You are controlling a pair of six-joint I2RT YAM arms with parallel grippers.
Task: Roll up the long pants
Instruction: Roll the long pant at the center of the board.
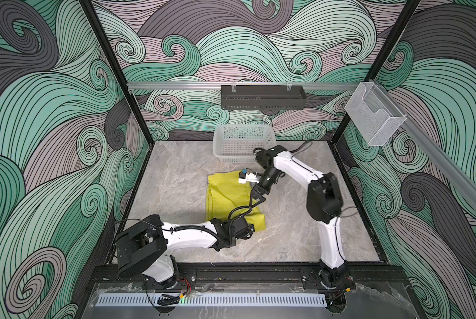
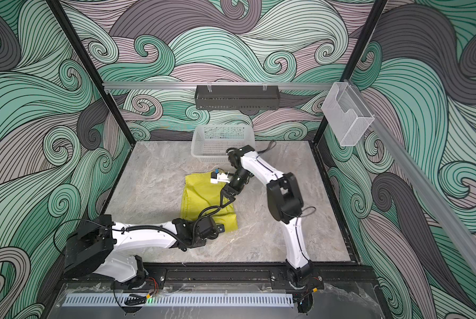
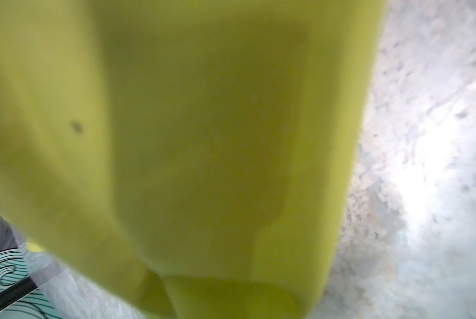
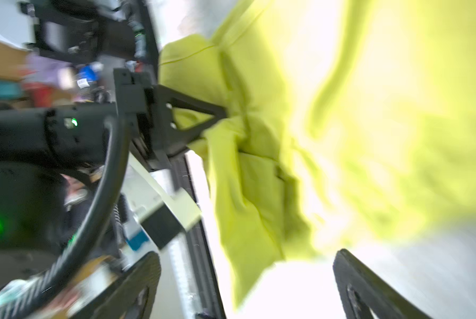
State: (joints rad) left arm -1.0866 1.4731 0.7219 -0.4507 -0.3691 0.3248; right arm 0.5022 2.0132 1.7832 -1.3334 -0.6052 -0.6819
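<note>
The long pants, folded into a compact yellow-green slab, lie flat on the marble table on the robot's side of the white basket and apart from it. Their long axis runs straight away from the basket. The left gripper is at the end of the cloth farthest from the basket. In the right wrist view its jaws are pinched together on a bunched fold of that end, and the left wrist view shows mostly blurred fabric. The left arm lies low, stretched sideways along the table edge opposite the basket. The right gripper hovers over the pants' right-hand edge, between the basket and the left gripper, with its jaws wide apart and holding nothing. The right forearm reaches toward the basket's right corner, and the wrist doubles back so that the fingers point away from the basket. By this layout the roll would likely begin at the pinched end and travel toward the basket, so the left arm is the better placed.
</note>
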